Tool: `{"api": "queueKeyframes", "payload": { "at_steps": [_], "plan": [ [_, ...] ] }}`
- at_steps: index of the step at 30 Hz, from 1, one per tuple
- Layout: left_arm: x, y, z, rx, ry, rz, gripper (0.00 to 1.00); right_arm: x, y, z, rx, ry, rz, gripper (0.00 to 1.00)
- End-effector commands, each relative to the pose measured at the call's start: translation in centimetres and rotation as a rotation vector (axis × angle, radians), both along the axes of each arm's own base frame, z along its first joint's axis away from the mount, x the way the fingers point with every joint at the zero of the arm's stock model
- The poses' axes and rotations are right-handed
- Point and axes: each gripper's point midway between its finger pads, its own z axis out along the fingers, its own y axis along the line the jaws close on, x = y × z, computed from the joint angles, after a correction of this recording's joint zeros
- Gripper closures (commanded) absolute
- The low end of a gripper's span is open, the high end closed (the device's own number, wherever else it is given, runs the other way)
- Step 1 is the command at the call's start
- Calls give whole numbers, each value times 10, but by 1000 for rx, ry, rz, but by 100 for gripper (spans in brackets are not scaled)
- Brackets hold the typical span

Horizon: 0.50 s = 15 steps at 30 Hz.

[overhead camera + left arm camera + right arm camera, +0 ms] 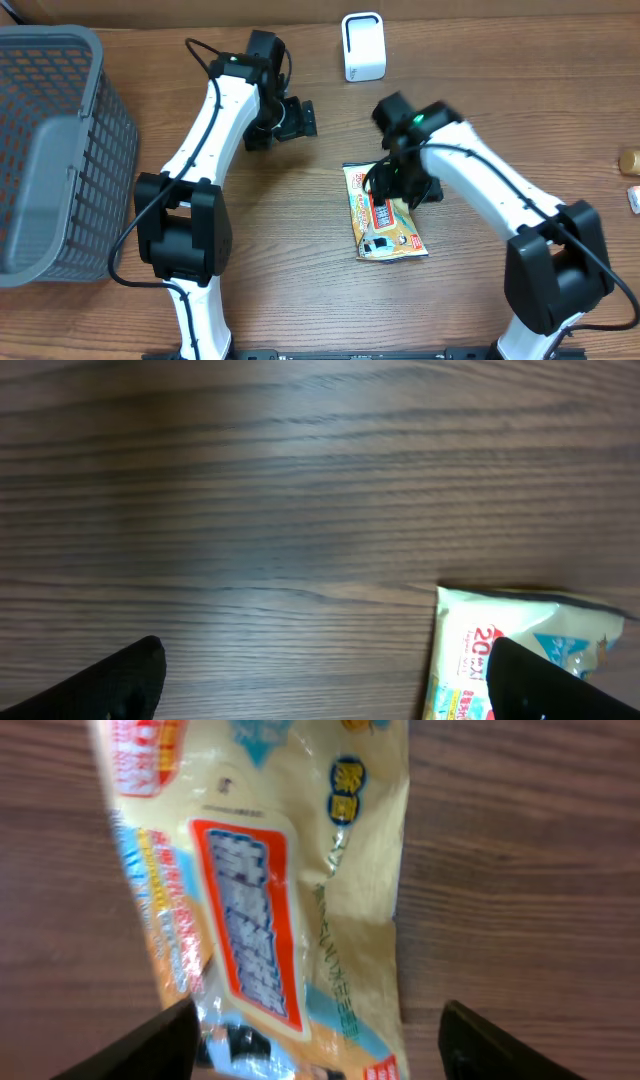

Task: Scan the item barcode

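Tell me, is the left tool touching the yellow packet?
Apart. The overhead view shows the left tool off by itself, with bare table between it and the yellow packet.

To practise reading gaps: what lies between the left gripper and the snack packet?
Only bare wooden table: overhead, nothing sits between the left gripper and the snack packet. The left wrist view agrees.
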Motion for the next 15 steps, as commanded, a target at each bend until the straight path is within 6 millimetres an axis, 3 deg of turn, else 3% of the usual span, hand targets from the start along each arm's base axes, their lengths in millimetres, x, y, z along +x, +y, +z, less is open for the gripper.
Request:
{"api": "queueKeyframes", "payload": {
  "at_steps": [1,6,10,15],
  "plan": [
    [5,12,-1,14,1,46,6,-5,-8,-17,-66,-22,-97,25],
    [7,20,-1,14,-1,63,5,-19,3,-37,-51,-18,-22,30],
    [8,22,-1,13,-3,69,4,-23,8,-41,-76,-41,13,36],
    [7,23,-1,15,-1,68,2,-13,2,-29,-151,-93,26,24]
  ]
}}
